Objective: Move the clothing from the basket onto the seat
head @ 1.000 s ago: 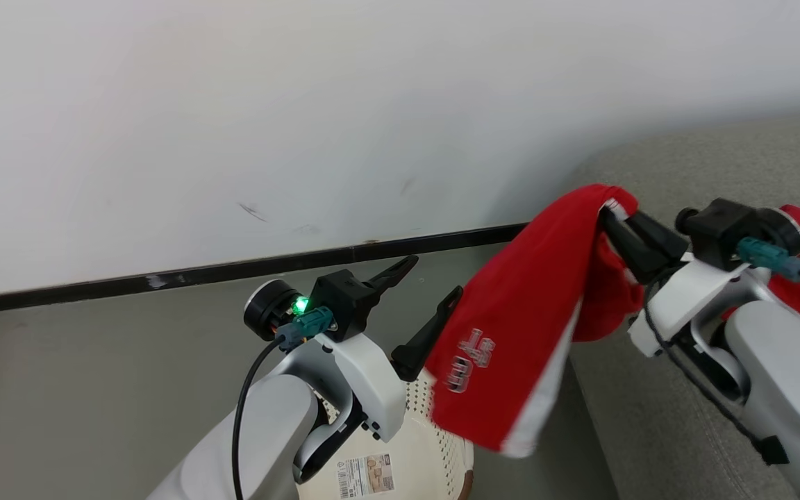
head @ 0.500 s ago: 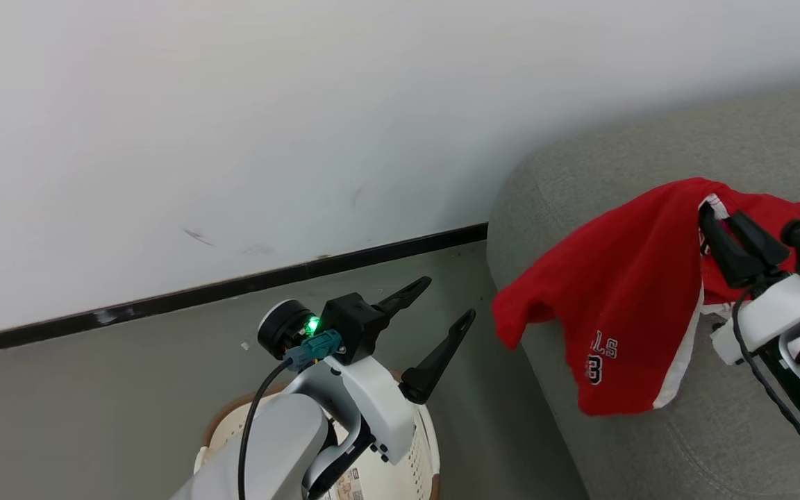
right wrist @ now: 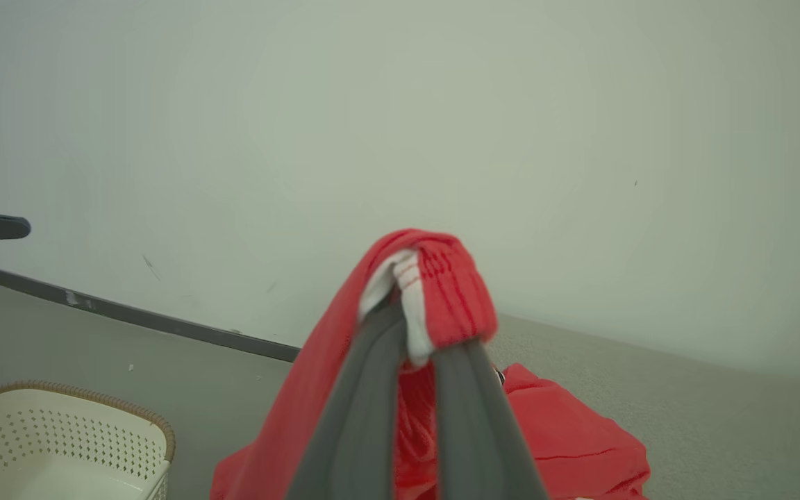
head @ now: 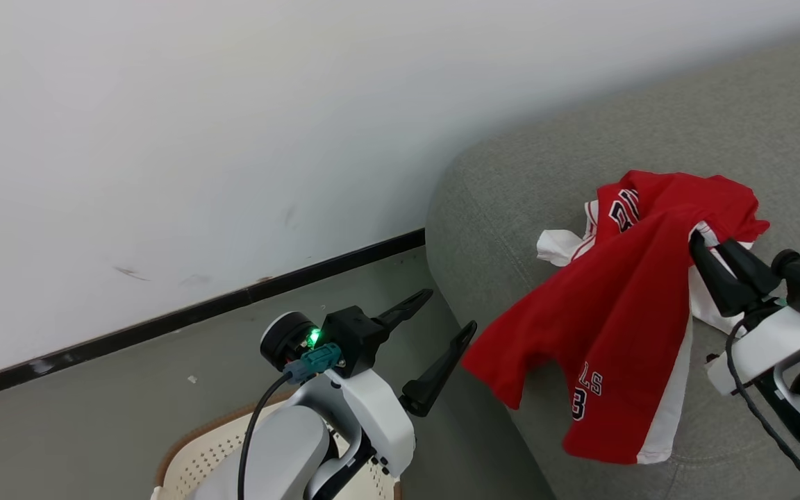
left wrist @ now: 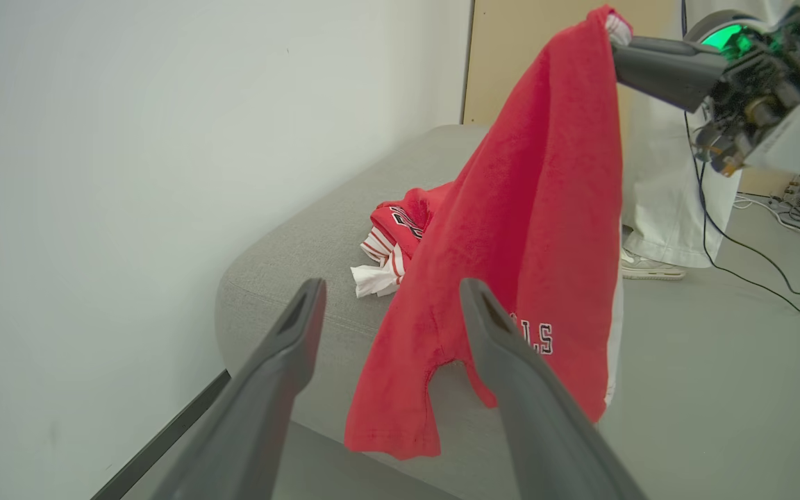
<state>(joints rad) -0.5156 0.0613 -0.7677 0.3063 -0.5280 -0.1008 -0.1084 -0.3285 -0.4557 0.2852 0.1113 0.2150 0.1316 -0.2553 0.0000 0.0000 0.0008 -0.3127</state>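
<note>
Clamped in the right gripper (head: 709,251) and dangling limp over the large grey woven sofa (head: 504,208): soft red sports garment with white side panel (head: 615,312), at 3 o'clock from the spread, empty left gripper (head: 450,310). Looks light, floppy, unbreakable; probably grips best at the bunched striped hem (right wrist: 414,278).

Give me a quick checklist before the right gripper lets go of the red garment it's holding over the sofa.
1. Right gripper grip: ok, shut on the held garment by its striped trim.
2. Held garment fully over the seat: cannot tell, its lower corner hangs near the seat's edge.
3. Landing spot: ok, bare cushion beside the other garment.
4. Left gripper: ok, open, empty, apart from the cloth.
5. Basket emptied: cannot tell, partly in view.
6. Person's legs beyond the seat: cannot tell how near the arm.
</note>
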